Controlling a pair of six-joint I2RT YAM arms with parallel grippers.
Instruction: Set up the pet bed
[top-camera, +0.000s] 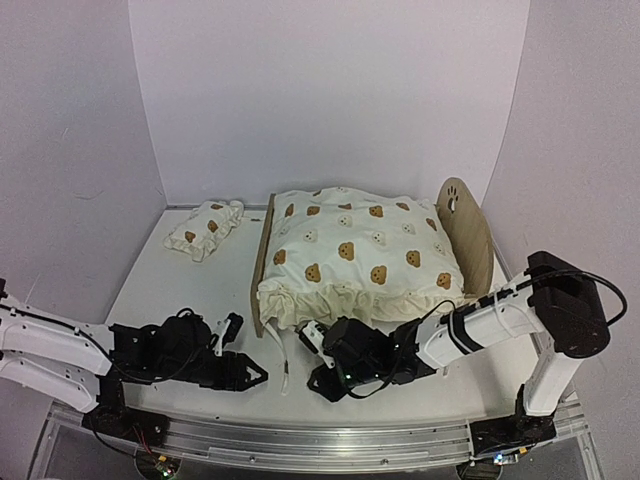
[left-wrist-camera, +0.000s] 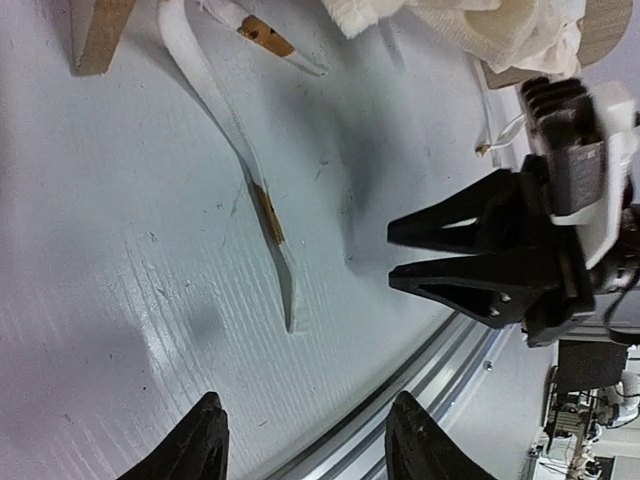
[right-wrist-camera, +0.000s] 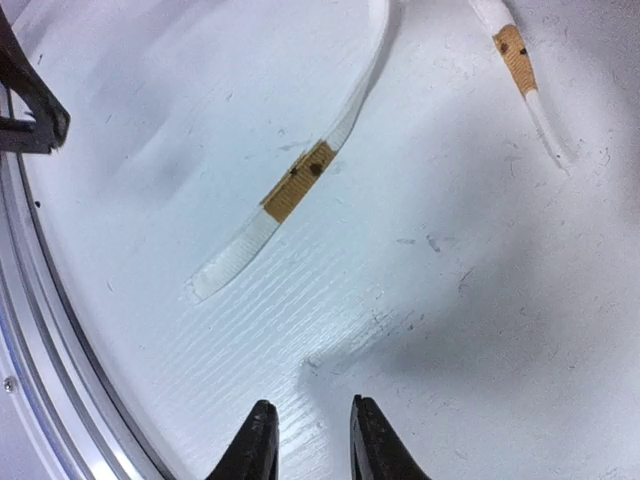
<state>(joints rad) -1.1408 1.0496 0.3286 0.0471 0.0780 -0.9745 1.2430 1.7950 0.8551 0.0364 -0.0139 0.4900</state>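
Top external view: small light plywood pet bed stands at back centre of white bench, with its paw-cutout board on the right. Cream bear-print ruffled cushion lies over it. Small matching bear-print pillow sits on bench to the left, apart. Left hand low over near bench, fingers well parted, nothing between them. Right hand faces it, jaws only narrowly parted, empty. White cushion tie lies flat between both hands, touched by neither.
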